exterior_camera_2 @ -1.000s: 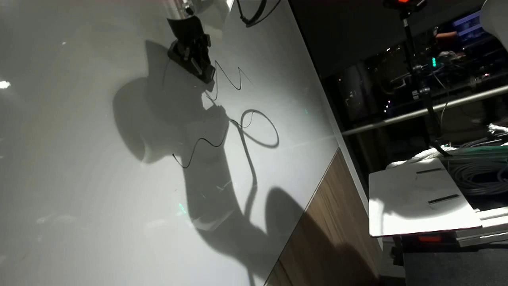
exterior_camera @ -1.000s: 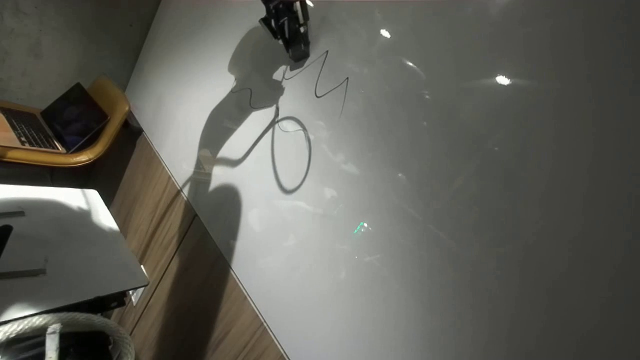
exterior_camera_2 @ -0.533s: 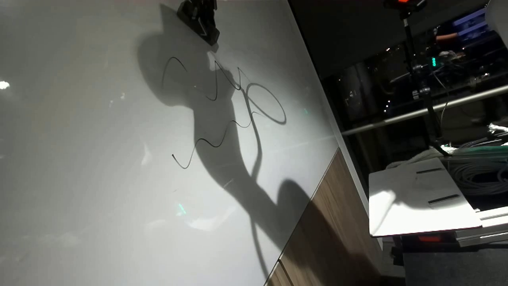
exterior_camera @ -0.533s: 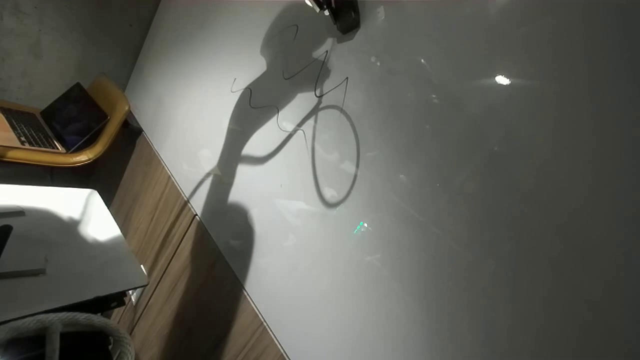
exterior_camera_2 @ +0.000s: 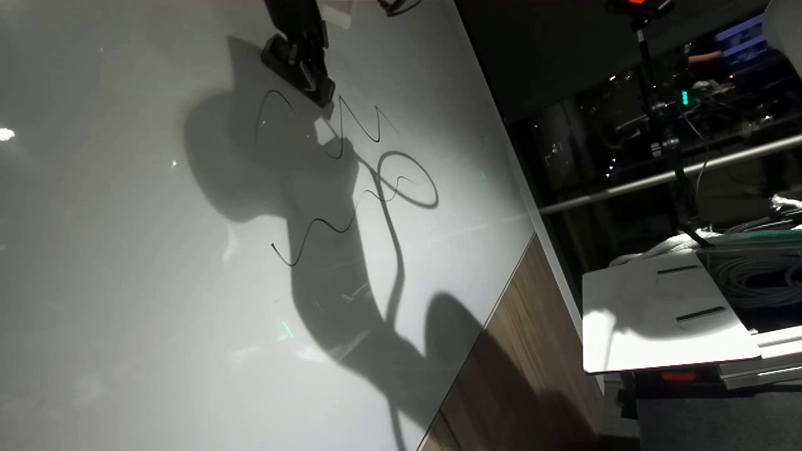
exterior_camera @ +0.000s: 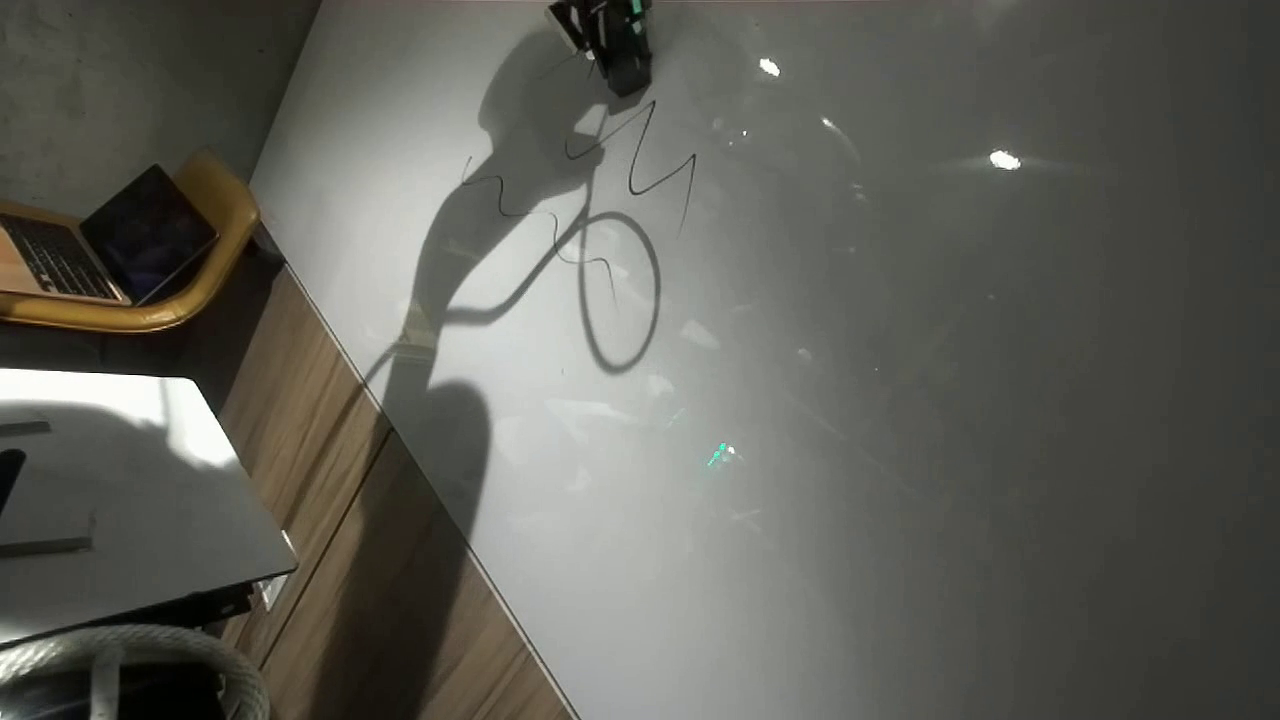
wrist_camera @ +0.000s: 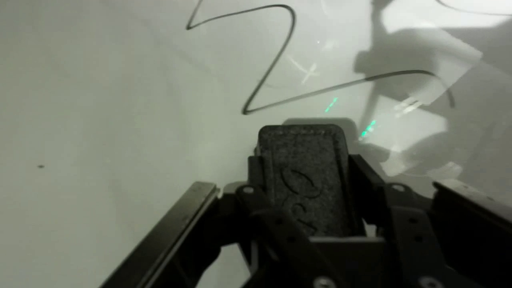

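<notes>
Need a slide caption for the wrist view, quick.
Wrist view: the pincer clamps a dark block near a thin zigzag line on a glossy white surface.

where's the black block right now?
The black block is clamped in the hand, a little right of and below centre in the wrist view, with the dark zigzag line just above its top edge there.
</notes>
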You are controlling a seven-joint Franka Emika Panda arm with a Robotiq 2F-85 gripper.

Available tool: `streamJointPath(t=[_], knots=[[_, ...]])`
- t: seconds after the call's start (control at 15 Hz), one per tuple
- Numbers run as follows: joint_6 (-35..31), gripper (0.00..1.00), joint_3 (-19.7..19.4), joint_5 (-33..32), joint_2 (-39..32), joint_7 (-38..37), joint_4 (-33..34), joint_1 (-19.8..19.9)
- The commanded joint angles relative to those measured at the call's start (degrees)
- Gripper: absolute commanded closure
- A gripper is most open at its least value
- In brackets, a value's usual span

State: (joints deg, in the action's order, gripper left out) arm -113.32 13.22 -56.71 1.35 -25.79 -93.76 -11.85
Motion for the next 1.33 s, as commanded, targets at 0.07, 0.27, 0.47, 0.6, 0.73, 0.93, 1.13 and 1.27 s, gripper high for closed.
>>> streamJointPath(t=[0.07, 0.27, 0.47, 0.6, 0.73, 0.93, 1.13, 1.27], knots=[[-1.3, 0.71, 3.0, -0.9, -9.0, -1.2, 6.1, -3.9], [-1.0, 0.71, 3.3, -0.8, -12.1, -0.9, 7.5, -6.0], [-0.9, 0.71, 2.8, -0.4, -14.0, -0.8, 7.2, -7.0], [-0.9, 0.71, 2.5, 0.3, -14.2, -0.6, 6.6, -7.2], [-0.7, 0.71, 2.5, 0.6, -14.1, -0.5, 6.0, -7.4], [-1.3, 0.71, 1.6, 1.1, -13.0, -0.2, 3.8, -6.4], [-2.7, 0.71, 0.1, 2.6, -10.8, 0.5, 0.7, -4.7], [-4.5, 0.71, -1.3, 4.0, -8.3, 1.2, -2.4, -2.8]])
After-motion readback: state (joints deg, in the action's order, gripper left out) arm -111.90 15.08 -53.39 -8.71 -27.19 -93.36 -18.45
